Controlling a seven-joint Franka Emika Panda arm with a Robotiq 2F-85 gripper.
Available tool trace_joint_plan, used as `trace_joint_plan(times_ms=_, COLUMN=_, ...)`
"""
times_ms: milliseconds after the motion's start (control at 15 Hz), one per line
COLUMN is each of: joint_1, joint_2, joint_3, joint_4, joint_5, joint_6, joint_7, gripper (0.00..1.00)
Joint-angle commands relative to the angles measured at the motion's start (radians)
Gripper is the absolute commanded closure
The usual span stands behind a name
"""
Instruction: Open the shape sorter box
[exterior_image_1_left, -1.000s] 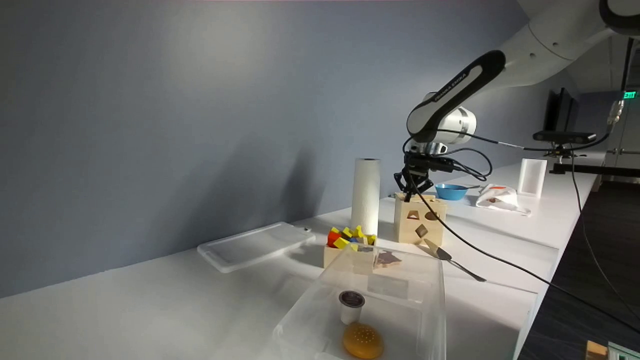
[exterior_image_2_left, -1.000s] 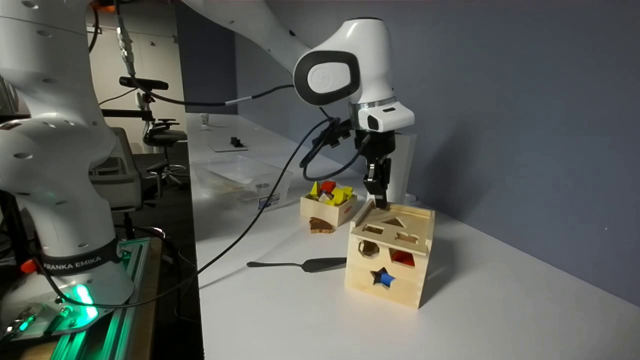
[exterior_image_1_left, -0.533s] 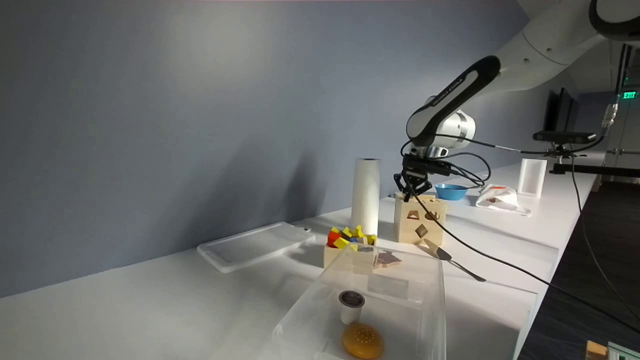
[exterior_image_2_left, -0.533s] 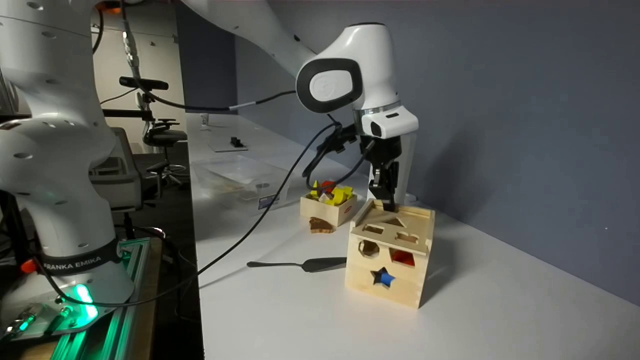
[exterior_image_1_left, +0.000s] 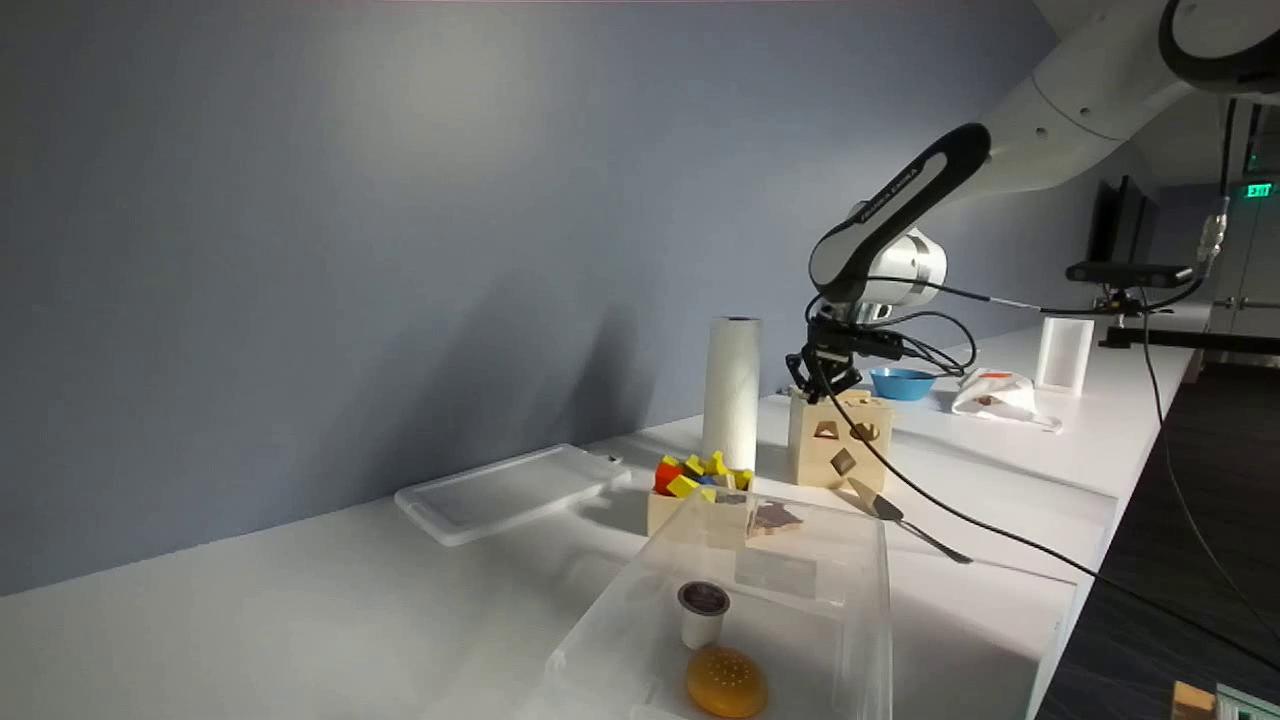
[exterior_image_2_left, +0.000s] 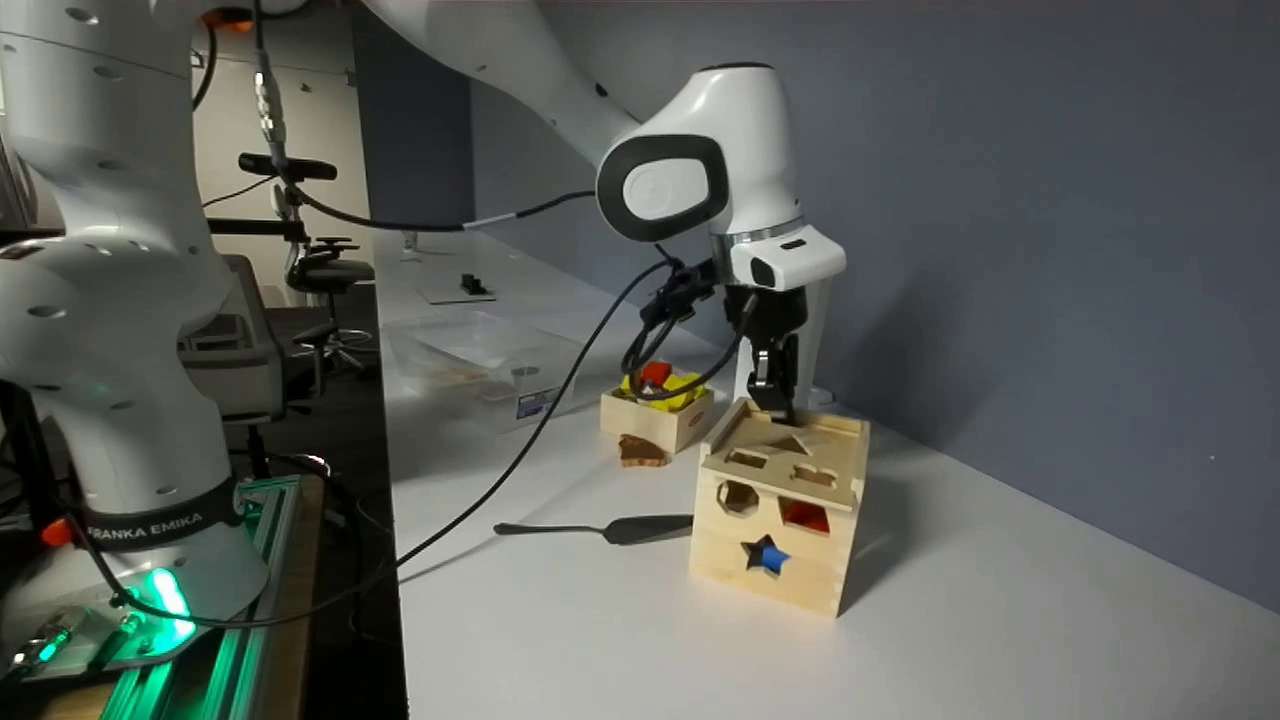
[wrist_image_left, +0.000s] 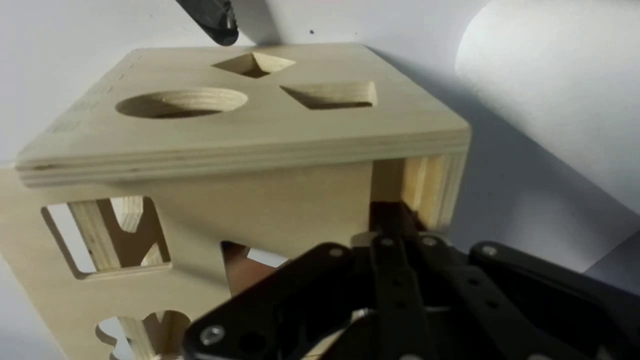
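Observation:
The shape sorter box (exterior_image_2_left: 722, 560) is a pale wooden cube standing upright on the white table. It shows in both exterior views (exterior_image_1_left: 812, 465). Its top panel (exterior_image_2_left: 835, 447) has a triangle, a rectangle and other cut holes. In the wrist view the box (wrist_image_left: 280, 120) fills the left, and an open gap (wrist_image_left: 386, 185) lies between the top panel (wrist_image_left: 310, 200) and the box's end wall. My gripper (wrist_image_left: 404, 240) has its fingers together with nothing seen between them. Its tips are at that gap; how deep they reach is hidden. The gripper (exterior_image_2_left: 783, 412) shows at the box's far top edge.
A low wooden tray (exterior_image_2_left: 650, 425) of colourful pieces and a tall white cylinder (exterior_image_1_left: 732, 390) stand near the box. A dark spatula (exterior_image_2_left: 640, 528) lies against it. A clear bin (exterior_image_1_left: 600, 640), blue bowl (exterior_image_1_left: 900, 385) and wall are around. A black cable hangs across.
The arm has lowered, and the gripper has shifted slightly towards the wall along the box's top edge. The box and its top panel have not visibly moved.

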Motion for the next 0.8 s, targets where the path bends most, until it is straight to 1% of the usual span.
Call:
trace_joint_plan(times_ms=0, joint_1=0.006, joint_2=-0.021, joint_3=-0.002, joint_4=0.004, joint_5=-0.04, joint_6=-0.074, joint_7=-0.154, gripper=0.98)
trace_joint_plan(times_ms=200, joint_1=0.011, joint_2=-0.028, joint_3=-0.004, joint_4=0.007, joint_5=-0.107, joint_6=-0.144, joint_7=-0.243, gripper=0.99)
trace_joint_plan(times_ms=467, joint_1=0.021, joint_2=-0.034, joint_3=-0.007, joint_4=0.02, joint_5=-0.26, joint_6=-0.202, joint_7=-0.315, gripper=0.98)
trace_joint_plan(times_ms=600, joint_1=0.025, joint_2=-0.034, joint_3=-0.007, joint_4=0.028, joint_5=-0.334, joint_6=-0.205, joint_7=-0.354, gripper=0.99)
trace_joint_plan(times_ms=733, joint_1=0.024, joint_2=-0.033, joint_3=-0.006, joint_4=0.03, joint_5=-0.382, joint_6=-0.181, joint_7=-0.389, gripper=0.99)
